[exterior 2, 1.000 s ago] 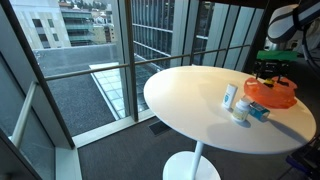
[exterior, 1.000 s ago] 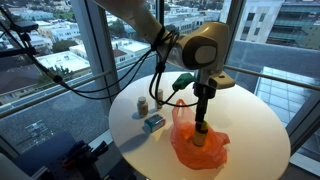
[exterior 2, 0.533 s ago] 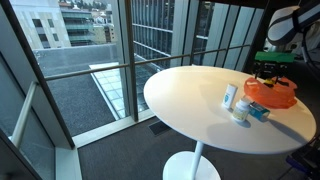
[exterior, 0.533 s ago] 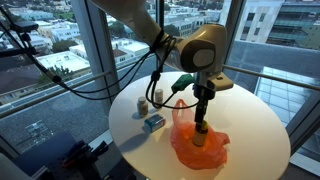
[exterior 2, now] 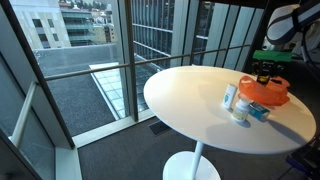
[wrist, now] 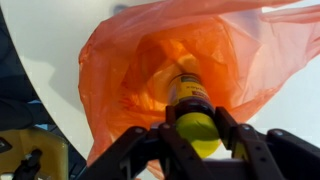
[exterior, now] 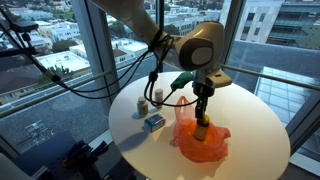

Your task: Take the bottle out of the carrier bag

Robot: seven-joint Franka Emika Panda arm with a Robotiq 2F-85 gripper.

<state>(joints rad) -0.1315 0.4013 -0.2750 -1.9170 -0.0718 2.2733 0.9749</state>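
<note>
An orange plastic carrier bag (exterior: 201, 143) lies on the round white table (exterior: 250, 125), and it also shows at the table's far side (exterior 2: 266, 91). In the wrist view the bag (wrist: 130, 60) gapes open around a dark bottle (wrist: 187, 92) with a yellow cap. My gripper (wrist: 195, 128) is shut on the bottle's cap end, one finger on each side. In an exterior view the gripper (exterior: 202, 113) points straight down into the bag, and the bottle (exterior: 201, 130) stands upright under it, partly above the bag's rim.
A small white bottle (exterior: 142, 106) and a blue box (exterior: 153, 122) sit on the table near its edge, also seen beside the bag (exterior 2: 231, 97). Glass walls surround the table. Cables hang from the arm.
The gripper has shut on the bottle's cap. Bottle and bag have not risen, and the bag is still bunched around the bottle.
</note>
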